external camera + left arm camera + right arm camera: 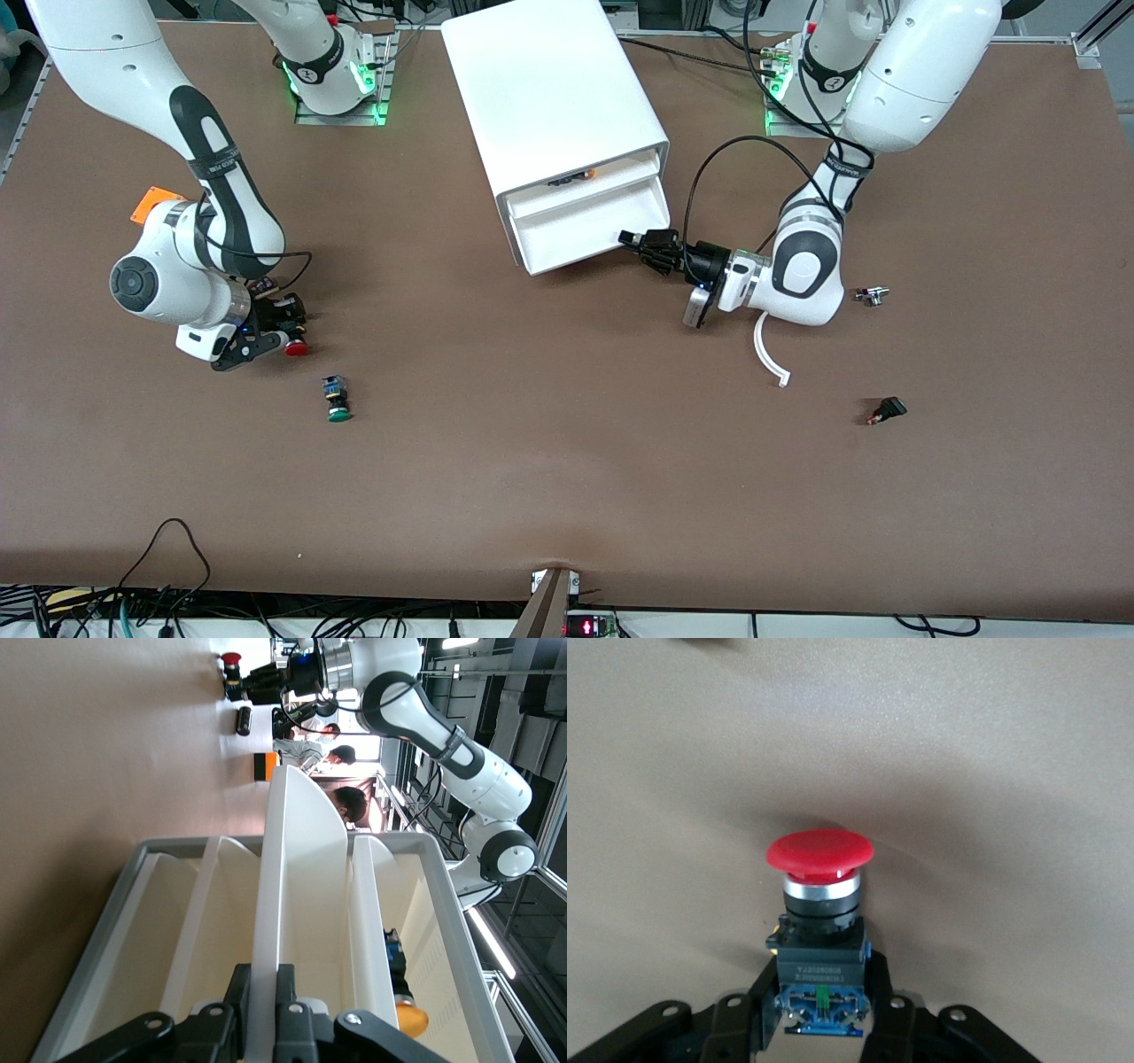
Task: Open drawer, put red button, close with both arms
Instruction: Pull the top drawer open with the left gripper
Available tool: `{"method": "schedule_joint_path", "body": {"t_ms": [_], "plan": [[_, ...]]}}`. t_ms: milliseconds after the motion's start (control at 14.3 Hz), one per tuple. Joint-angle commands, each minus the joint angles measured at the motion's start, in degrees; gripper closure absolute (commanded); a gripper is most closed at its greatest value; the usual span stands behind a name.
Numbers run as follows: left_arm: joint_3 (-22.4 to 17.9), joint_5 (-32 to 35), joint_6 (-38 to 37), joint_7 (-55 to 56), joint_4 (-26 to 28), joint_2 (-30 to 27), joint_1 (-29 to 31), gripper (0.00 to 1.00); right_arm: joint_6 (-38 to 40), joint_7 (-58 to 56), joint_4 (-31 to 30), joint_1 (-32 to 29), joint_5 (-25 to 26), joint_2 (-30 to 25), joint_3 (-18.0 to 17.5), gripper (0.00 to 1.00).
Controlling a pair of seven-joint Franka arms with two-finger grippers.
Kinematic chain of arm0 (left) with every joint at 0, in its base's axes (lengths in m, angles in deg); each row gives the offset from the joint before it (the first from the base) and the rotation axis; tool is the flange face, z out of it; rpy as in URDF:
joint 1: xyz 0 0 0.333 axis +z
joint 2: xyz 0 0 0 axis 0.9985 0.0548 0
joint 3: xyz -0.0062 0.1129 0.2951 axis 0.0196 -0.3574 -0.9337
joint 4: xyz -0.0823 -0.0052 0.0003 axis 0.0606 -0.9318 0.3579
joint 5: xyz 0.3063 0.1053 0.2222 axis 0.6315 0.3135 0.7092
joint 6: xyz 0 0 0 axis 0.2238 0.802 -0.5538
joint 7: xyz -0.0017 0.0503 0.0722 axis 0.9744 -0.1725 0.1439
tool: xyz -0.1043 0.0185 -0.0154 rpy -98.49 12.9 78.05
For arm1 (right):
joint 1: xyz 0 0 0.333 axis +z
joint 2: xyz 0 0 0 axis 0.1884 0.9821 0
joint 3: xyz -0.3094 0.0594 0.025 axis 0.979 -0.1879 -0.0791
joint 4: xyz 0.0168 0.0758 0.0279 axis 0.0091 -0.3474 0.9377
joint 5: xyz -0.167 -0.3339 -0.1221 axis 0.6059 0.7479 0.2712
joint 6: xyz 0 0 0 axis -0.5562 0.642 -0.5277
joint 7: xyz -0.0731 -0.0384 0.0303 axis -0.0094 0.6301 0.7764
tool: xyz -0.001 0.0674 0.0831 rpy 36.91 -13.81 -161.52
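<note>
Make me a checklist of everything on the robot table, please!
Surface: brown table, flat.
Job's things: white cabinet with one drawer pulled out; red button at the right arm's end.
Clutter: green button nearer the front camera than the red one; orange piece; white curved strip; small metal part; small black part.
Pincers: left pincer shut on the drawer's rim; right pincer shut on the red button, at the table.
Cables: black cable looping off the left arm.
Surroundings: people seen past the table in the left wrist view.
</note>
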Motion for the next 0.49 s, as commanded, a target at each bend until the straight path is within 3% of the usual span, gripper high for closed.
{"method": "schedule_joint_path", "body": {"t_ms": [0, 419], "plan": [[-0.64, -0.14, 0.31, 2.21, -4.74, 2.5, 0.42, 1.0, -0.22, -0.85, -0.02, -0.15, -0.08, -0.43, -0.27, 0.64], [-2.93, 3.19, 0.31, 3.53, -7.38, 3.2, 0.42, 1.0, 0.04, -2.95, 2.0, -0.15, 0.01, -1.57, -0.35, 0.73]]}}
